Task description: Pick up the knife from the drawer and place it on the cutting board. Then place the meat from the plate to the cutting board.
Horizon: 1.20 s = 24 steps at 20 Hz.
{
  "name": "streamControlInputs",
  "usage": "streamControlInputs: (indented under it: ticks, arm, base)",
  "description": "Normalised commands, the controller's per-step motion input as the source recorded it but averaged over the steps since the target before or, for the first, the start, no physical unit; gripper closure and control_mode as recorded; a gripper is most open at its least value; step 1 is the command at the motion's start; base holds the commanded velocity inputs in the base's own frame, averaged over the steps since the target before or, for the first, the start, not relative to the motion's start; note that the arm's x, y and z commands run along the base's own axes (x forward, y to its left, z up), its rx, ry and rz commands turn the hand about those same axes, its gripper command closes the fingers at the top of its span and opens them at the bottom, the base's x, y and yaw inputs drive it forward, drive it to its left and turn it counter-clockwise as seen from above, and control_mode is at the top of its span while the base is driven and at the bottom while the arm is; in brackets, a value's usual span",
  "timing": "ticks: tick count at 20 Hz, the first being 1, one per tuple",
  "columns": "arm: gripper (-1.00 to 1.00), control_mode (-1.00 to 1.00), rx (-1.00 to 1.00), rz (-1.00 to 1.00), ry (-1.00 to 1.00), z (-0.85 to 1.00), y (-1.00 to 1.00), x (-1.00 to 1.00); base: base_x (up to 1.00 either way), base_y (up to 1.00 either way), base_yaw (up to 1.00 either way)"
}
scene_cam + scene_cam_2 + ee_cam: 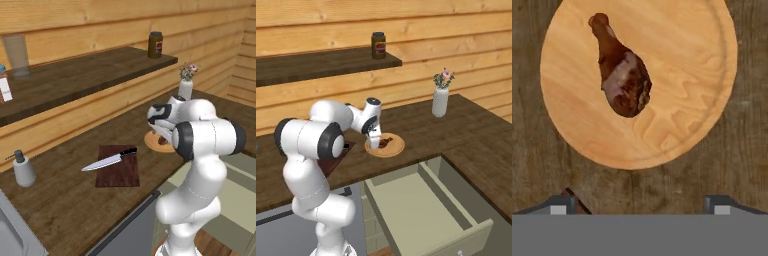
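The knife (pixel 107 161) lies slantwise on the dark reddish cutting board (pixel 120 176), its silver tip past the board's left edge. To the board's right, the meat (pixel 622 75), a dark drumstick, rests on the round tan plate (pixel 682 70). My gripper (pixel 374 143) hangs open just above the plate's (pixel 393 149) edge nearest the board, short of the meat (pixel 387 142), with nothing between its fingertips (pixel 559 205). Below the counter the pale drawer (pixel 421 210) stands pulled out, its interior bare.
A white vase (pixel 440 101) with flowers stands on the counter behind the plate. A brown jar (pixel 378 45) sits on the wall shelf. At the left are a soap dispenser (pixel 23 169) and a sink corner (pixel 12 235).
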Motion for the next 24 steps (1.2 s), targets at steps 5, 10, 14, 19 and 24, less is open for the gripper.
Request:
streamControlInputs:
  ticks: [5, 10, 14, 19, 24]
  arm:
    - [-1.0, -1.0, -0.17, 0.24, 0.03, 0.0, -0.59, -0.02]
    - [-1.0, -1.0, -0.12, 0.27, 0.05, -0.03, -0.17, 0.06]
    - [-1.0, -1.0, 0.0, 0.18, 0.0, -0.15, 0.15, 0.24]
    - [-1.0, -1.0, 0.0, 0.08, -0.02, -0.28, 0.08, 0.34]
    - [-1.0, -1.0, 0.0, 0.02, -0.01, -0.24, -0.05, 0.32]
  base:
    - [0.0, 0.0, 0.0]
    - [0.0, 0.0, 0.0]
    - [0.0, 0.0, 0.0]
    - [0.0, 0.0, 0.0]
    - [0.0, 0.0, 0.0]
